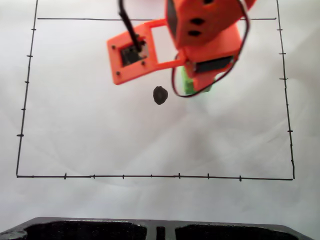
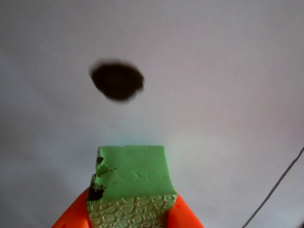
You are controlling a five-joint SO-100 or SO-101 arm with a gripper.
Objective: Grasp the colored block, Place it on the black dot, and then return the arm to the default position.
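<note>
Writing: no readable brand or label is being shown; tick marks are seen along the drawn black border
Surface: white paper is being lit evenly; a dark moulded edge is seen at the bottom of the fixed view
Gripper: the colored block is being clamped between its orange fingers
Block position: held just short of the black dot, not touching it; in the fixed view the block is seen right of the dot, partly hidden by the arm
Block orientation: crackled face is being turned toward the wrist camera; long axis cannot be told

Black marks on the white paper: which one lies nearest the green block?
The round black blot, just left of the green foam block in the fixed view; the border lines run farther out.
</note>
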